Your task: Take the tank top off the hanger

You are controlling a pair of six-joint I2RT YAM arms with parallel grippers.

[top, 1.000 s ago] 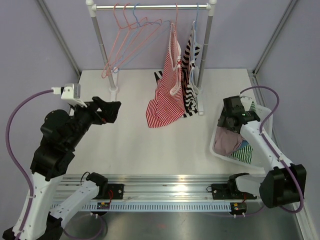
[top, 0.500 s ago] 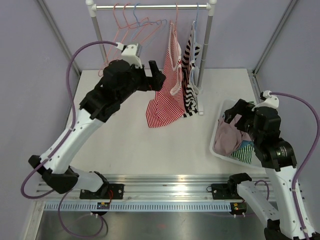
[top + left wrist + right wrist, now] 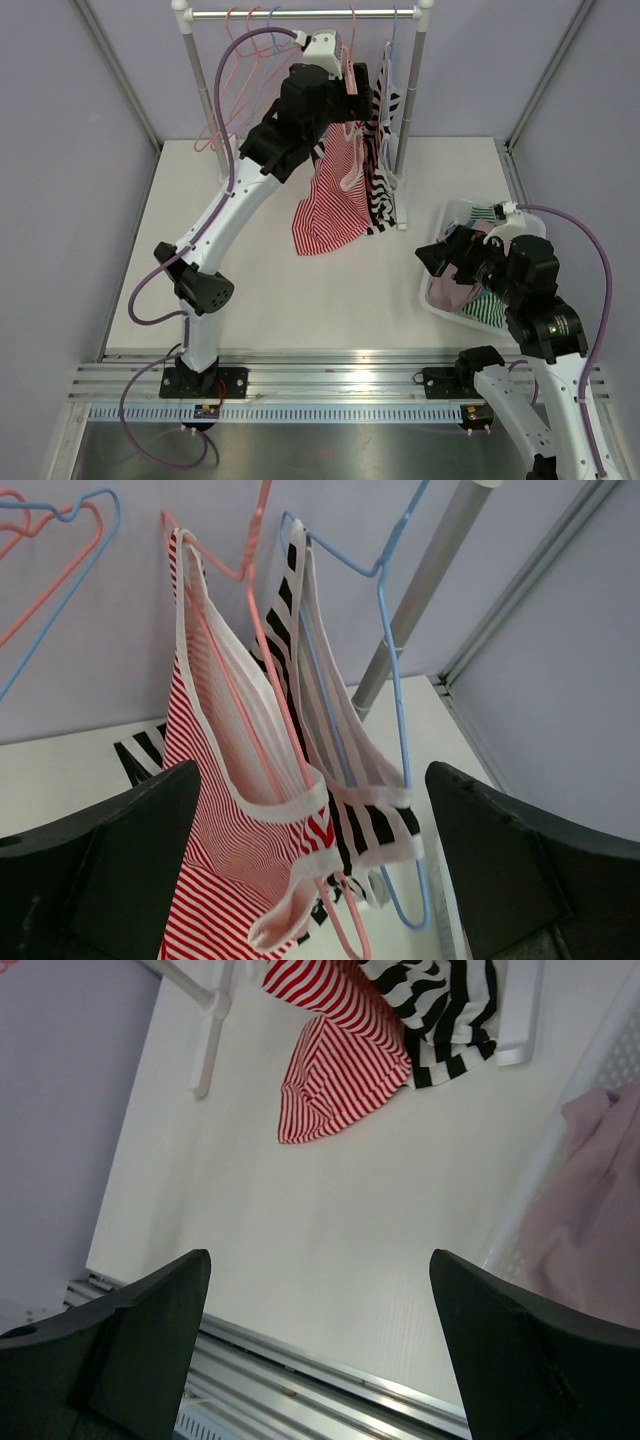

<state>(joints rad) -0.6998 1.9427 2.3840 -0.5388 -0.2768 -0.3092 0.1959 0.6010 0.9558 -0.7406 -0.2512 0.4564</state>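
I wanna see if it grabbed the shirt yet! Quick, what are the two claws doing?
Left claw: open, empty, up by the red striped tank top.
Right claw: open, empty, above the table.

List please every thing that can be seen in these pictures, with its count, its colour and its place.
clothes rack: one, white posts with metal rod, far end of table
empty hangers: several, pink and blue, left part of the rod
red tank top: one, red and white stripes, hanging on a pink hanger
black tank top: one, black and white stripes, on a blue hanger beside the red one
basket: one, white, right side of table
clothes in basket: a few, pink and green-striped
table: one, white
left end effector: one, black, open, facing the tank tops
right end effector: one, black, open, beside the basket
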